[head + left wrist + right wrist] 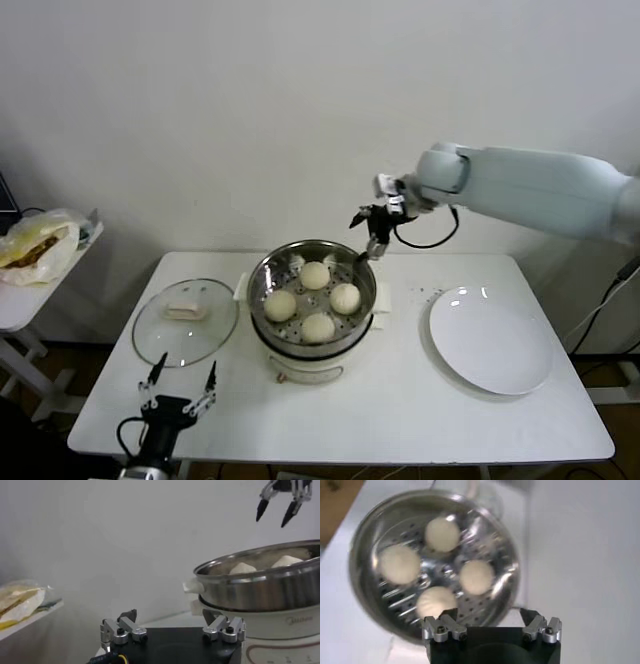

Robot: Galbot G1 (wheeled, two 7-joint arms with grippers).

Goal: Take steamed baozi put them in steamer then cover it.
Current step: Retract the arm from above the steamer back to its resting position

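Observation:
The steamer (257,292) stands mid-table, a shiny steel pot on a cream base. Several cream-white baozi (316,275) lie on its perforated tray. The cover (186,320), a glass lid with a cream handle, lies flat on the table left of the pot. My right gripper (372,232) hangs open and empty above the pot's far right rim. In the right wrist view the right gripper (489,612) looks down on the baozi (442,534) in the steamer (362,545). My left gripper (180,385) is open and empty near the table's front left, below the cover; in its own view the left gripper (170,615) faces the wall, with the steamer (260,587) off to the right.
A white plate (490,342), bare, lies right of the pot. A side table at far left holds a plastic bag of food (38,245). The wall runs close behind the table.

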